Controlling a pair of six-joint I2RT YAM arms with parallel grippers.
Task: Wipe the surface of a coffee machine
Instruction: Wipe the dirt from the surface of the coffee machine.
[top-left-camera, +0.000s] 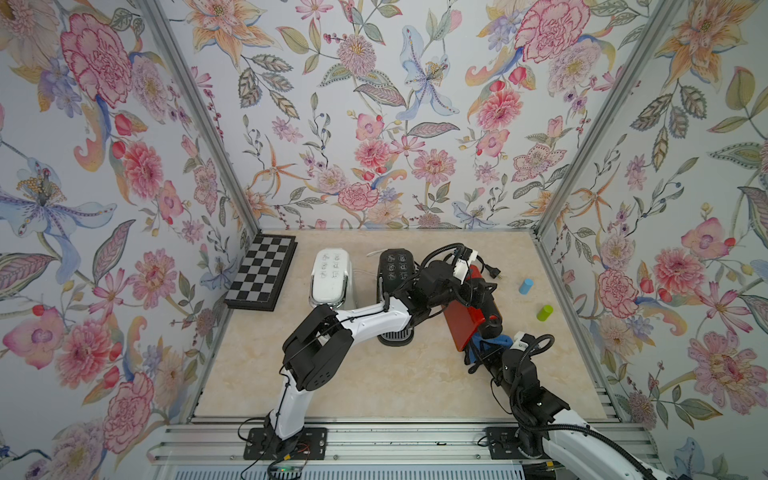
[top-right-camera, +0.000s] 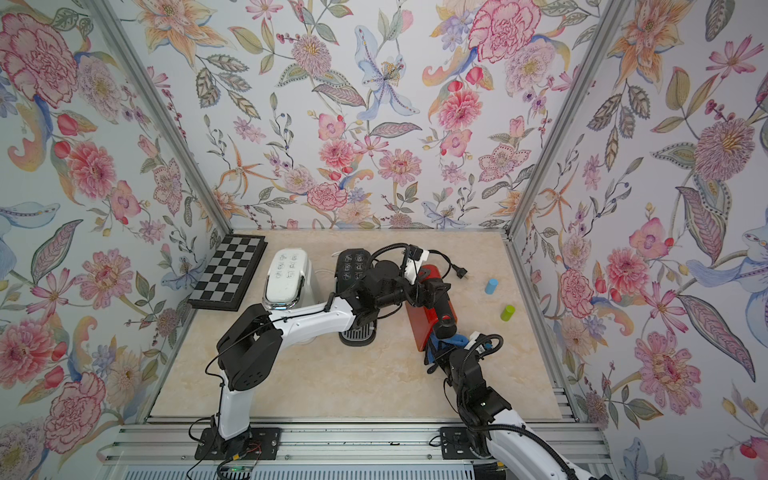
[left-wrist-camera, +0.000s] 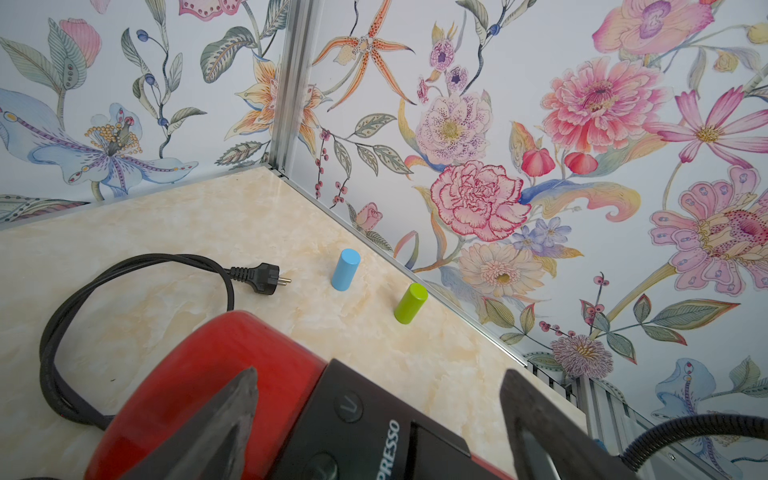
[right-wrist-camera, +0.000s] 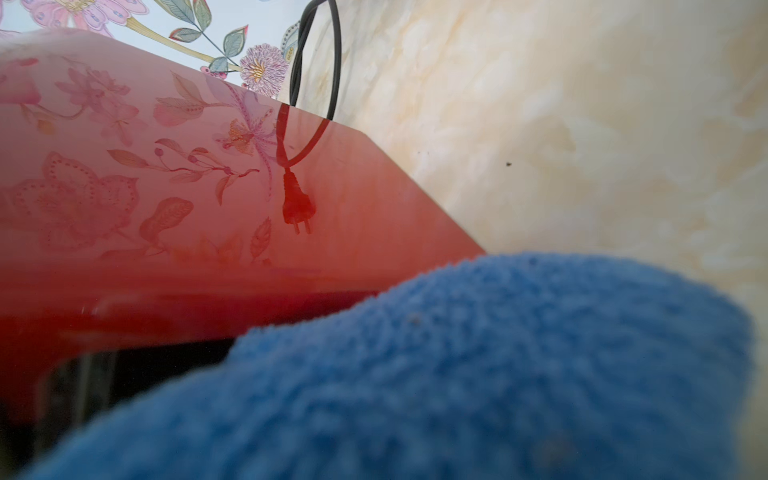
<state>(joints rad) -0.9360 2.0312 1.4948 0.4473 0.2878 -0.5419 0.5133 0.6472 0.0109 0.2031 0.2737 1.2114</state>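
A red coffee machine (top-left-camera: 461, 328) with a black top stands right of the table's middle, seen in both top views (top-right-camera: 419, 328). My left gripper (top-left-camera: 482, 293) hangs over its top, open. In the left wrist view the left gripper (left-wrist-camera: 378, 374) straddles the black top of the red coffee machine (left-wrist-camera: 199, 374), with bare table showing between one finger (left-wrist-camera: 536, 415) and the body. My right gripper (top-left-camera: 482, 351) is shut on a blue cloth (top-left-camera: 496, 340) at the machine's near end. In the right wrist view the cloth (right-wrist-camera: 457, 374) hides the fingers and lies against the glossy red side (right-wrist-camera: 208, 208).
A white coffee machine (top-left-camera: 330, 276) and a black one (top-left-camera: 395, 270) stand to the left, under my left arm. A chessboard (top-left-camera: 262, 272) lies flat by the left wall. A black plug and cord (left-wrist-camera: 259, 277), a blue cylinder (left-wrist-camera: 345, 269) and a green cylinder (left-wrist-camera: 410, 303) lie near the right wall.
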